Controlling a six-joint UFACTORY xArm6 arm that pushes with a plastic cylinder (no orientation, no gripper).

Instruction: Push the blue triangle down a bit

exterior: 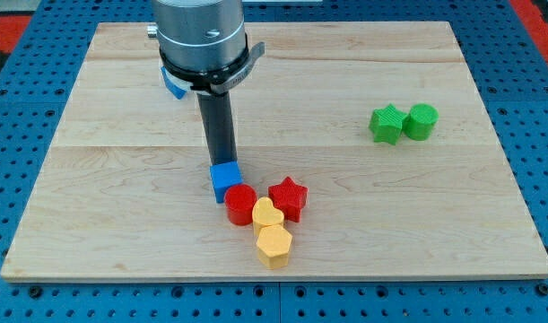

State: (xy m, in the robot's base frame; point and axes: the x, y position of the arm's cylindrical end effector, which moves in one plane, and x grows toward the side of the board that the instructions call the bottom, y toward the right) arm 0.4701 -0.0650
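A pale wooden board (453,224) lies on a blue pegboard bench (543,296), with a strip of red (534,13) showing at the far right corner. The arm's grey cylindrical head (200,36) hangs over the far left part of the board, and a straight dark rod (218,126) drops from it. There are no jaws here to be wide or narrow, only the rod. My tip (222,164) comes down right at the far edge of a blue cube (225,180); whether it touches the cube I cannot tell.

The blue triangle (175,85) sits far back on the left, mostly hidden behind the arm's head, with only a blue corner peeking out at the head's left side. It lies well apart from the tip, farther away and to the left.

Just near and right of the blue cube is a tight cluster. A red cylinder (239,204) touches the cube's near right corner. A red star (289,197) sits just to the right of that. A yellow heart (268,215) is tucked between the two red pieces on their near side, and a yellow hexagon-like block (274,246) lies against the heart, nearest of all.

Well off to the right, a green star (387,124) and a green cylinder (421,121) stand side by side, touching.
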